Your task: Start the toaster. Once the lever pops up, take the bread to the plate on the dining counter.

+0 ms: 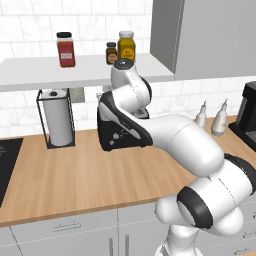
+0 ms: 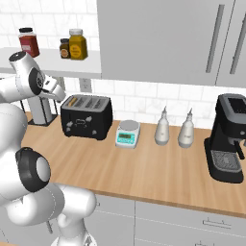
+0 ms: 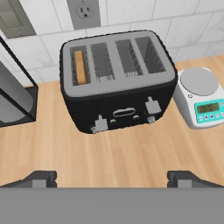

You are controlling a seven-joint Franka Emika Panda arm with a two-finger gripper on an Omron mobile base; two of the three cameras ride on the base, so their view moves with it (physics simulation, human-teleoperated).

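The black toaster (image 3: 118, 83) with its silvery slotted top stands on the wood worktop against the tiled wall. It also shows in the right base view (image 2: 86, 115) and, partly hidden behind my arm, in the left base view (image 1: 117, 137). The bread (image 3: 79, 66), a golden-brown slice, stands on edge in the leftmost slot. Two grey levers (image 3: 100, 124) sit on the toaster's front. My gripper (image 3: 113, 179) hovers open above and in front of the toaster, holding nothing. The plate and the dining counter are out of view.
A paper towel roll (image 1: 59, 117) in a black wire holder stands left of the toaster. A small scale (image 2: 128, 133), two pale bottles (image 2: 162, 127) and a black coffee machine (image 2: 228, 144) stand to its right. Above, a shelf (image 1: 30, 70) holds jars. A wall outlet (image 3: 83, 9) sits behind.
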